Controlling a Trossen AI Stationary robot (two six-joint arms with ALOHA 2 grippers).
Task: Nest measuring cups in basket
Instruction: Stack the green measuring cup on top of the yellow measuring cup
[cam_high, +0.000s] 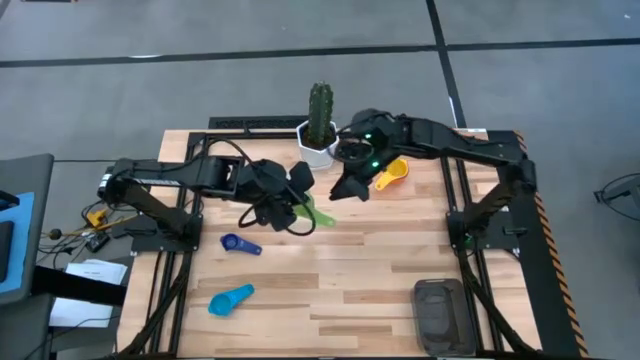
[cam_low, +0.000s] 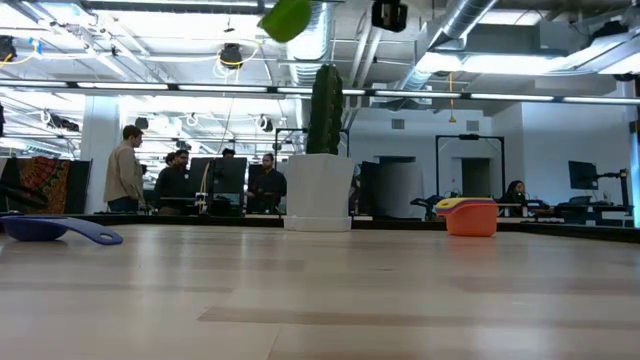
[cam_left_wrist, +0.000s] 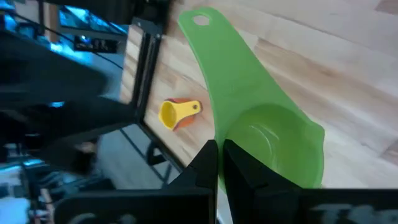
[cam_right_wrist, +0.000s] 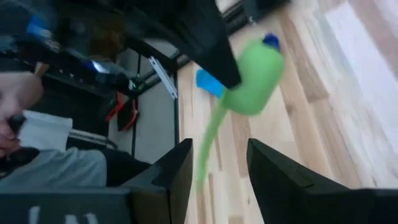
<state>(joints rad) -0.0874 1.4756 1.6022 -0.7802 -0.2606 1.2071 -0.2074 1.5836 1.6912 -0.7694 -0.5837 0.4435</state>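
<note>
Yellow cup nested in orange one: basket (cam_high: 441, 315) at five o'clock empty, left end effector (cam_left_wrist: 219, 163) clamps green cup (cam_left_wrist: 273, 149), right end effector (cam_right_wrist: 219, 162) parted, empty.

Table (cam_high: 350, 270): light wooden planks, black frame rails running along its left and right edges and across the far edge.

Items sitting directly on it:
- White hexagonal pot (cam_high: 317, 141) holding a green cactus (cam_high: 320, 108), standing upright at the far edge, centre.
- Yellow cup nested in an orange cup (cam_high: 392, 175), lying right of the pot, handles pointing toward the near left.
- Dark blue cup (cam_high: 239, 244), lying left of centre.
- Light blue cup (cam_high: 230, 299), lying nearer the front left, apart from the dark blue one.
- Dark grey basket (cam_high: 441, 315), sitting at the front right edge, well apart from all cups.
</note>
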